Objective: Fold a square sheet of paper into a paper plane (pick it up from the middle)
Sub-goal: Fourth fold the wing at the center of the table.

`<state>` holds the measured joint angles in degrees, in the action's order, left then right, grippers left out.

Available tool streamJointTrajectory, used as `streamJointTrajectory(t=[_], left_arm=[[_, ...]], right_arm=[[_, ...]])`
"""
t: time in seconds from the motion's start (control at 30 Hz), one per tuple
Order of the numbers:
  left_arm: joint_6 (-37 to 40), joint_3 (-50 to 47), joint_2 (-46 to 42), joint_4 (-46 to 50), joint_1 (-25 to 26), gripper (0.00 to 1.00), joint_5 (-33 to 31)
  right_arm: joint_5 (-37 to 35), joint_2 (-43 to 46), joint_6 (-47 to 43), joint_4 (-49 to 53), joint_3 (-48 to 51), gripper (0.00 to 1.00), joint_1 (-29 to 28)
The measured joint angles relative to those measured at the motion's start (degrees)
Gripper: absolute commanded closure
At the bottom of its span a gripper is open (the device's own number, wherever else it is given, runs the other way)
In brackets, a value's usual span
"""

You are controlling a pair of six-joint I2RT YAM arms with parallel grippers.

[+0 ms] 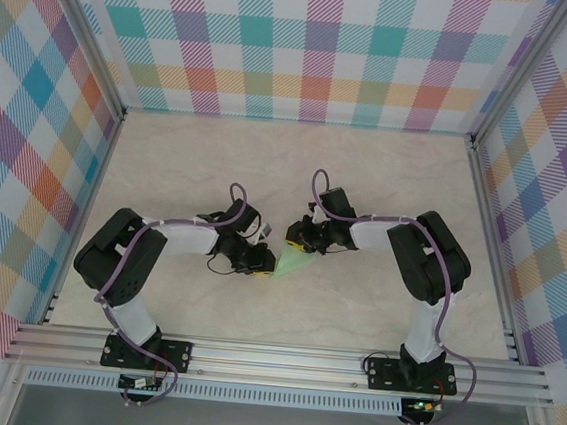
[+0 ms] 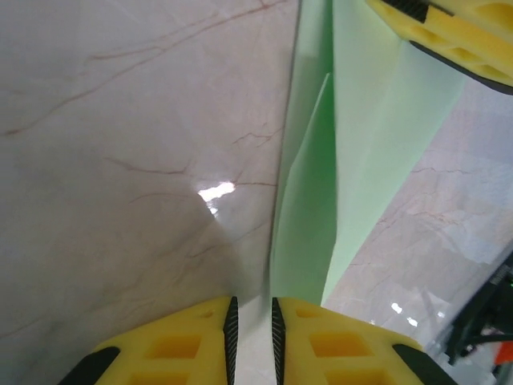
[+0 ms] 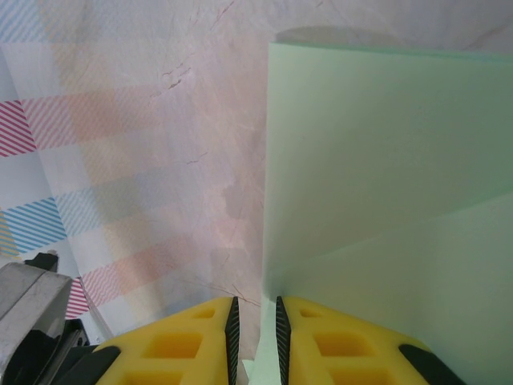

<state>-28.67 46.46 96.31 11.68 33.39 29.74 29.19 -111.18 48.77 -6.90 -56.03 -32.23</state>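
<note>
Closest to the lens, the left gripper [image 2: 252, 309] has its yellow jaws drawn to a thin slit, and the narrow end of the green paper [image 2: 353, 160] lies beside that slit, behind the right-hand finger, so I judge it not pinched there. At the paper's opposite end the right gripper [image 3: 256, 309] is slightly open around an edge, with a diagonal fold crossing the sheet just above its fingers. The paper lies between the two grippers on the middle of the table [image 1: 219, 156], partly folded, with one flap overlapping another along a long crease. To fold well, both pinches should land near the crease line and move together, since pulling apart could tear or skew thin paper. Room is generous: bare tabletop lies on every side of the paper, the plaid walls [image 1: 30, 128] stand well away from it, and only the arms' own grippers crowd its left and far sides.
</note>
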Motion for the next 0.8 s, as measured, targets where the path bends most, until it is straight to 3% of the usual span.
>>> streamJointTrajectory(t=[0.13, 0.3, 0.8], left_arm=[[-0.1, 0.1, -5.7, 1.8, 0.1, 0.83, -3.4], [-0.7, 1.4, -8.4, -0.1, 0.3, 0.83, -1.2], [-4.3, 1.7, 1.6, -8.3, 1.0, 0.83, 8.8]], right_arm=[[0.0, 0.0, 0.0, 0.0, 0.0, 0.78, 0.0], [0.0, 0.0, 0.0, 0.0, 0.0, 0.78, 0.0], [0.0, 0.0, 0.0, 0.0, 0.0, 0.78, 0.0]])
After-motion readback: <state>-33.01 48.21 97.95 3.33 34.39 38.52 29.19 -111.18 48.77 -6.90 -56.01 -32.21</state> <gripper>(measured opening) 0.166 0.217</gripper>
